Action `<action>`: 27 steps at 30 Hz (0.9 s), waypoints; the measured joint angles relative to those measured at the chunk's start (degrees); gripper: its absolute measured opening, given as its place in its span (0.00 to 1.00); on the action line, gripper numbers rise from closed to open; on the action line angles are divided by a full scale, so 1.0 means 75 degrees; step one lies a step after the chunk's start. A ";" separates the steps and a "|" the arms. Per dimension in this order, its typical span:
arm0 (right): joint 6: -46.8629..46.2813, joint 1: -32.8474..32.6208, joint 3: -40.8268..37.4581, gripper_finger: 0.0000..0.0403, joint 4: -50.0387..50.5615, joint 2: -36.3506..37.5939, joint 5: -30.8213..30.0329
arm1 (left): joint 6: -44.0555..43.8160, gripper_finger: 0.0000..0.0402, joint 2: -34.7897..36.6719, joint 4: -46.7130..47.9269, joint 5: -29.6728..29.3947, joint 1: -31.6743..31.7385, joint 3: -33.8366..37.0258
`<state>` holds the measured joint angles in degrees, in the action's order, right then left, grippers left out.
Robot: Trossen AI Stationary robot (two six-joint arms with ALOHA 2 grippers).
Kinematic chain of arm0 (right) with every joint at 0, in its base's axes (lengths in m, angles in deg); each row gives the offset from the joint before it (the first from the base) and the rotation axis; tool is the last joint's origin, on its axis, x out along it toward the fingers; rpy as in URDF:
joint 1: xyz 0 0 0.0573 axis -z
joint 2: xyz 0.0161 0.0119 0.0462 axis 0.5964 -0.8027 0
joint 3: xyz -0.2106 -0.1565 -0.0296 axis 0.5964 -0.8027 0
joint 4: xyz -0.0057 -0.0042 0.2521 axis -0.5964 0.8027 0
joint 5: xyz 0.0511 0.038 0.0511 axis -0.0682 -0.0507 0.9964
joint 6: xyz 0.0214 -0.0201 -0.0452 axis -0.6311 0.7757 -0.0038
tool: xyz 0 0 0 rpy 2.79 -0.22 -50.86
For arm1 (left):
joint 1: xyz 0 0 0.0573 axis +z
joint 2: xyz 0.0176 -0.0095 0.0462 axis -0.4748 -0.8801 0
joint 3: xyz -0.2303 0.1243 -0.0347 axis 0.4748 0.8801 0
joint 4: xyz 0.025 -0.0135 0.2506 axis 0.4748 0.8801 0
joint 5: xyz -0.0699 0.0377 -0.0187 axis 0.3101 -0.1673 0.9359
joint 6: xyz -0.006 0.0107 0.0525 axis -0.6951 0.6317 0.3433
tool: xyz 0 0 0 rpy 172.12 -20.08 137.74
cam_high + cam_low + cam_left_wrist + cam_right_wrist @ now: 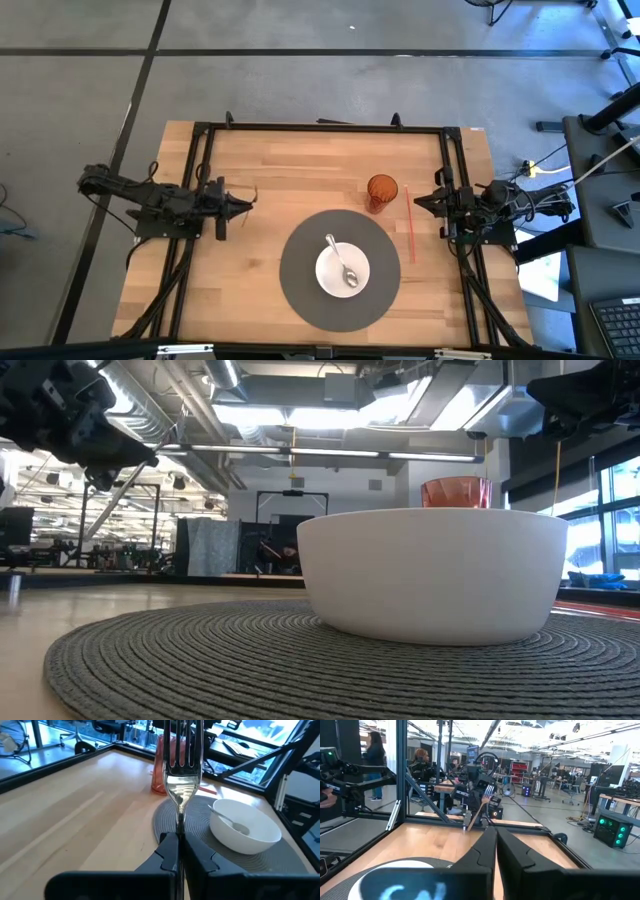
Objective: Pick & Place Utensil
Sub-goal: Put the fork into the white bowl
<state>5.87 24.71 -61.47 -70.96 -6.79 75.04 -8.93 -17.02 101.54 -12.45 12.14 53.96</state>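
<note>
My left gripper [243,206] is over the table's left half, lifted above the wood, and is shut on a silver fork [182,775]. The fork's tines point up and toward the table's far side. A white bowl [343,266] with a silver spoon [341,260] in it stands on a round grey placemat [300,290] at the near middle. An orange cup [381,192] stands just beyond the mat. My right gripper [416,201] is shut and empty, to the right of the cup. My left gripper pinches the fork's handle just below its head [180,824] between its two fingers. The fingers come level from the table's left. The fork is lifted clear of the table, tilted, with its tines up and forward. The gripper hides the rest of the handle in the left wrist view.
A thin red stick [409,225] lies on the wood between the mat and my right gripper. A black frame [320,127] runs along the table's far and side edges. Bare wood [290,175] lies between my left gripper and the cup.
</note>
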 joint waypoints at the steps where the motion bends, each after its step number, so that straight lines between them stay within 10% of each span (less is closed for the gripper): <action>1: 0.0000 -0.0002 -0.0001 0.04 0.0000 -0.0002 -0.0002 | -0.0002 0.01 0.0000 0.0002 0.0013 0.0028 0.0000; 14: 0.0000 -0.0001 -0.0001 0.04 -0.0001 -0.0002 -0.0003 | 0.0026 0.01 -0.0876 -0.0868 -0.0046 0.0081 -0.0303; 27: -0.0020 -0.0001 0.0000 0.04 -0.0055 -0.0003 -0.0003 | 0.0764 0.01 -0.7085 -0.0563 -0.0264 -0.0265 -0.4112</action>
<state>5.71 24.70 -61.47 -71.37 -6.81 75.02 -3.19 -70.15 97.31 -14.43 10.15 23.13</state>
